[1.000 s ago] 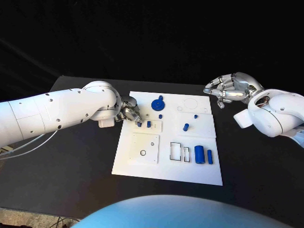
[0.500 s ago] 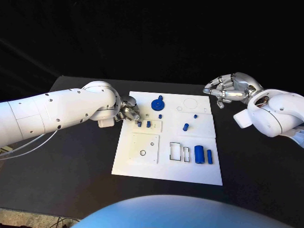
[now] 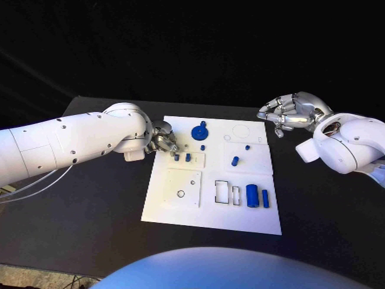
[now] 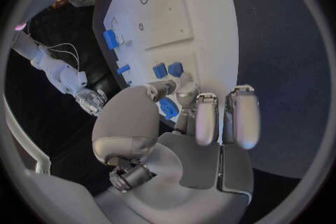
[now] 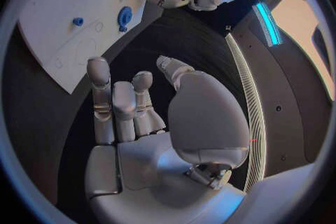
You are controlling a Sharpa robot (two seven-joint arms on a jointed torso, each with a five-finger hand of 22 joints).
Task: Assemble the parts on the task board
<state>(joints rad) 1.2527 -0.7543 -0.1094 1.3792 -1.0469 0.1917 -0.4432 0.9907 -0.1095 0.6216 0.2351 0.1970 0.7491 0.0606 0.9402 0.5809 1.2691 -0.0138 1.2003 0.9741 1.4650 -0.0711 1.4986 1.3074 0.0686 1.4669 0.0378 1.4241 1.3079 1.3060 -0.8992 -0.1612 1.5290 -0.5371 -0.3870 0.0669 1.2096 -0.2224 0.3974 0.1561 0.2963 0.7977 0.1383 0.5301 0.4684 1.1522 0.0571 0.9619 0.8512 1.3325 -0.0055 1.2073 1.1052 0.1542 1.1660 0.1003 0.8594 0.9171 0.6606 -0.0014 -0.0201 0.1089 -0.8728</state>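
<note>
Left hand near blue part [image 4: 168, 108] over task board [image 3: 212, 211].

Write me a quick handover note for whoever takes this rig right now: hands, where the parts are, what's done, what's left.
Left hand: at the task board's left edge, fingertips near a small blue part, holding nothing.
Right hand: raised beyond the board's far right corner, fingers curled, holding nothing.
Parts: round blue disc near the far edge, two blue blocks at the right side, small blue pegs mid-board.
Done: unclear.
Left: rectangular slots and a round hole are unfilled.
</note>
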